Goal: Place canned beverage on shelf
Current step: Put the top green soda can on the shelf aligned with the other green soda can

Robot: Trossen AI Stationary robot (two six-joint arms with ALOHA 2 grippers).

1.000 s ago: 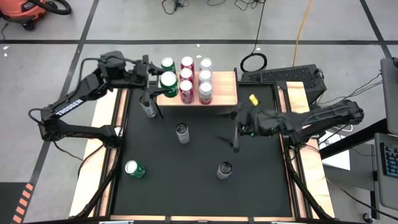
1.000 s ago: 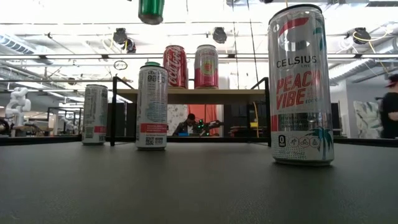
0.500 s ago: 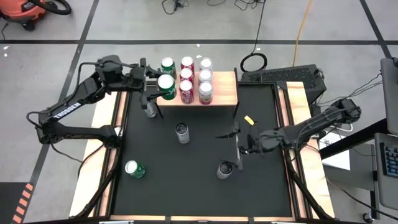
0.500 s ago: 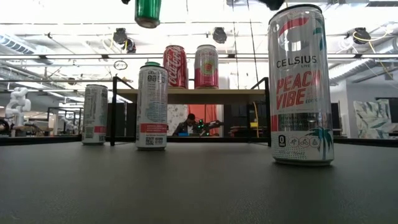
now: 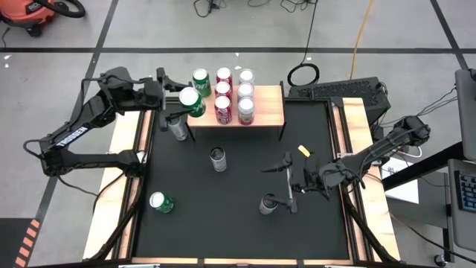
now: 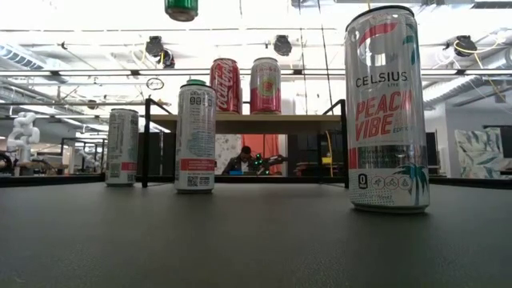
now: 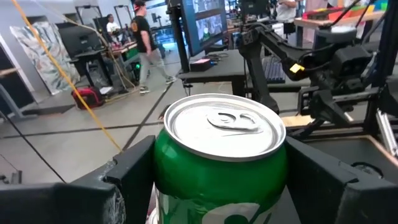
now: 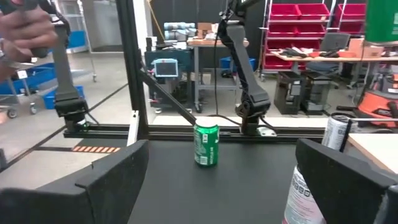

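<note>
One green can between left claw fingers

One camera looks straight down on the black tabletop; another sits level at its surface. Both share the small wooden black-legged shelf. Wrist cameras look forward, close.

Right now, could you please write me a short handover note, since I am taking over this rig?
Left tool: shut on the green can, held raised at the shelf's left end, not yet set down.
Right tool: open, empty, low over the mat beside the slim can.
Done: seven cans stand on the shelf.
Left: place the held can; four more stand on the black mat: one by the shelf's left leg, one mid-mat, a green one front-left, and the slim can.
</note>
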